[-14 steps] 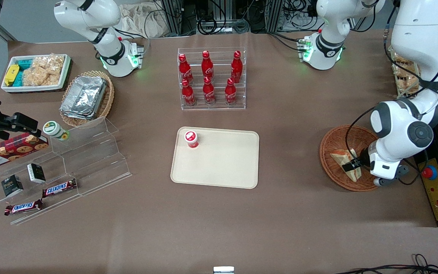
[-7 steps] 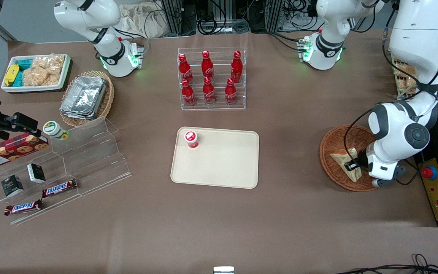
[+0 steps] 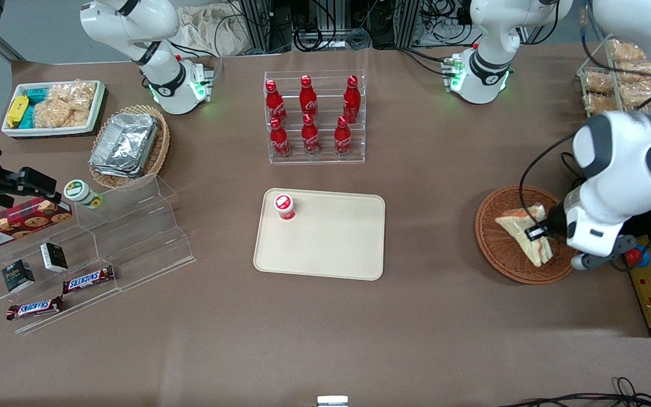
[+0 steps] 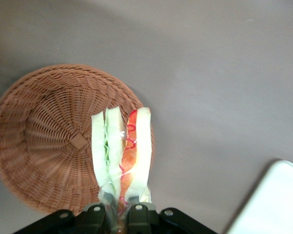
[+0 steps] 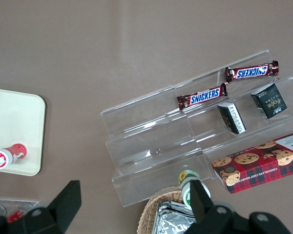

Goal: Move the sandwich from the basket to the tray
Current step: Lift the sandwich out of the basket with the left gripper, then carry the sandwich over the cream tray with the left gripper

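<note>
The sandwich [image 3: 523,233], a pale bread wedge with orange-red and green filling, hangs in my left gripper [image 3: 538,232], lifted above the reddish-brown wicker basket [image 3: 498,249] at the working arm's end of the table. In the left wrist view the gripper [image 4: 118,208] is shut on the sandwich's [image 4: 121,151] wrapped end, with the empty basket [image 4: 49,141] below it. The cream-beige tray [image 3: 337,243] lies mid-table, toward the parked arm from the basket; its corner shows in the left wrist view [image 4: 278,204].
A small red-capped cup [image 3: 284,206] stands on the tray's corner. A clear rack of red cola bottles [image 3: 314,118] stands farther from the front camera than the tray. A yellow control box [image 3: 650,282] lies beside the basket. An acrylic stepped shelf [image 3: 105,249] holds snacks at the parked arm's end.
My left gripper has risen with the sandwich, lifting it off the basket floor. The arm's wrist has swung upward and toward the front camera.
</note>
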{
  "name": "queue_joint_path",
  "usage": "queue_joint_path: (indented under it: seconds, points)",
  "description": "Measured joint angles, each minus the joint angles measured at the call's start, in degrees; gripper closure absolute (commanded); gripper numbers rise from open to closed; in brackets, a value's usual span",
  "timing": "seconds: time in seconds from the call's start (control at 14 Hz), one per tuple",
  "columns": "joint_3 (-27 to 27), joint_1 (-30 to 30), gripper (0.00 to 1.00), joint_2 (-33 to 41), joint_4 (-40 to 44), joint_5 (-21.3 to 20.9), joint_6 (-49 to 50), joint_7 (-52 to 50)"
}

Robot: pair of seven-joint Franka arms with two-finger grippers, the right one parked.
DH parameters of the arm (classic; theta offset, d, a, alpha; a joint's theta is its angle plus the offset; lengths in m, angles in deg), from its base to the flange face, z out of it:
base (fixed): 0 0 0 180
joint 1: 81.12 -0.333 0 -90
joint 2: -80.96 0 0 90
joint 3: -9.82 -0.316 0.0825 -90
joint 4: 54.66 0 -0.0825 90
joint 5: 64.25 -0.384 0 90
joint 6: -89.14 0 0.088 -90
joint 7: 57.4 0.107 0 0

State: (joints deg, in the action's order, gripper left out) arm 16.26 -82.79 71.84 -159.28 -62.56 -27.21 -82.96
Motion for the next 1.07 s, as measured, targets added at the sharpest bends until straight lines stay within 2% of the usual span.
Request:
queue_joint_path:
  seconds: [0.21, 0.5, 0.86, 1.07]
  points:
    - [4.92, 0.09, 0.98, 4.02, 8.54, -3.04, 14.38, -0.13]
    - [13.69, 0.09, 1.0, 4.35, 21.34, -6.93, 29.42, -4.54]
    - [31.17, 0.65, 1.0, 1.38, 22.84, -9.7, 30.15, -25.19]
    - [37.37, 0.99, 1.0, -5.99, 21.79, -13.99, 22.53, -34.68]
